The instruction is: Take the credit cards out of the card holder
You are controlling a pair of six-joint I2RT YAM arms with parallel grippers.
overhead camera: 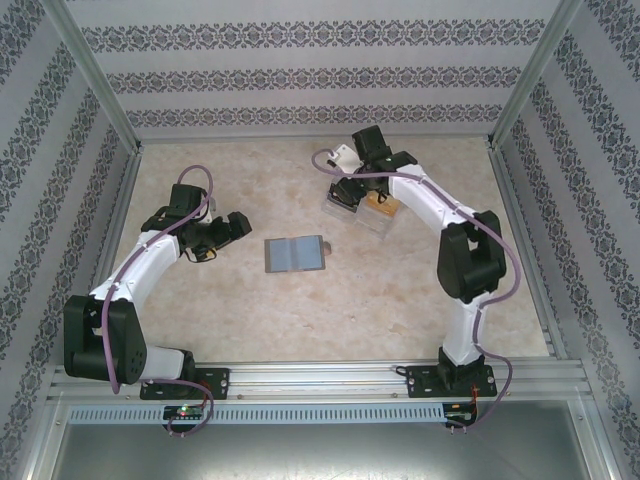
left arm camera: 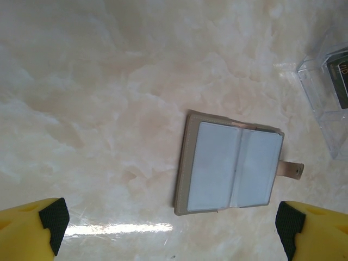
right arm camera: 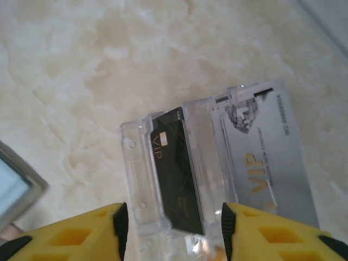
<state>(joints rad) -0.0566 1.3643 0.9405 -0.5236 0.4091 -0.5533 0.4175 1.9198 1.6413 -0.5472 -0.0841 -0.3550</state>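
My right gripper (right arm camera: pixel 174 223), jaws parted, is above the black card (right arm camera: pixel 174 163) in the clear tray (right arm camera: pixel 133 157); it can retreat without touching the card.

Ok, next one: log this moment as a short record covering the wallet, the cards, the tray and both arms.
card holder: open flat on the table, nothing gripping it
clear tray: on the table, apart from the card holder
black card: lying in the clear tray
silver card: beside the black card, on the tray
left gripper: fingers wide apart, empty, near the card holder
right gripper: fingers apart well above the black card, not touching it
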